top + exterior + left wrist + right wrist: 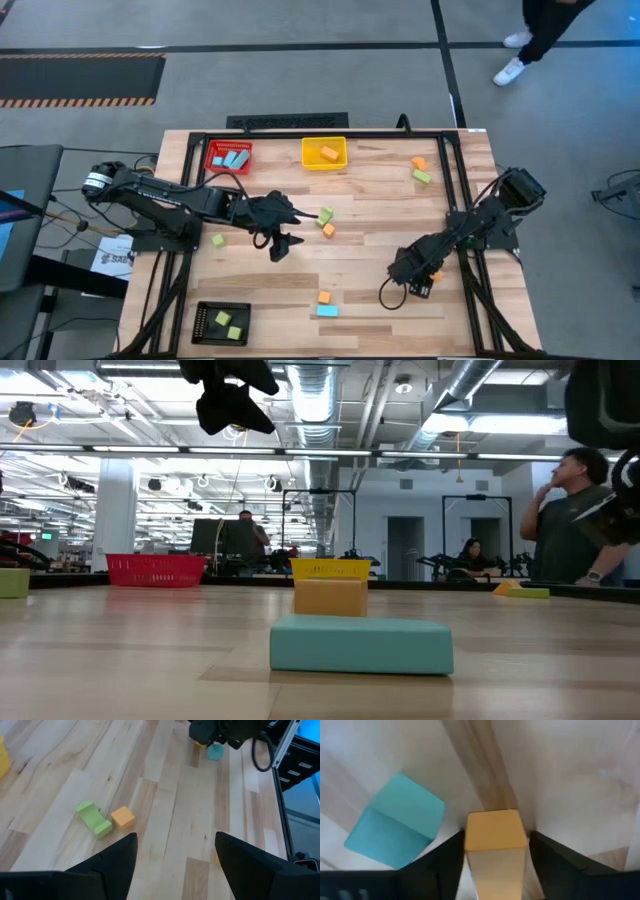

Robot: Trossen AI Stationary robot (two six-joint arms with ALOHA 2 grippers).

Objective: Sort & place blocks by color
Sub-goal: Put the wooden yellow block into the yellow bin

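Observation:
My right gripper (418, 278) is down at the table near its right edge, closing on an orange block (495, 835). A light blue block (395, 827) lies on the wood just beside it. My left gripper (280, 228) hangs open above the table's middle left, holding nothing. Below and ahead of it lie a green block (94, 819) and an orange block (122, 816), touching each other. More blocks lie loose: a green one (218, 240), an orange (324, 297) and blue (327, 311) pair near the front, and an orange (418, 162) and green (422, 176) pair at the far right. My right gripper is closing on the orange block's two opposite sides (469, 845) with its two fingers. The fingers come from above, pointing steeply down. The block stands upright with its base on the table.
Along the far edge stand a red tray (213, 158) holding blue blocks and a yellow tray (310, 152) holding an orange block. A black tray (205, 325) with green blocks sits at the front left. A person stands beyond the table's right side (570, 510).

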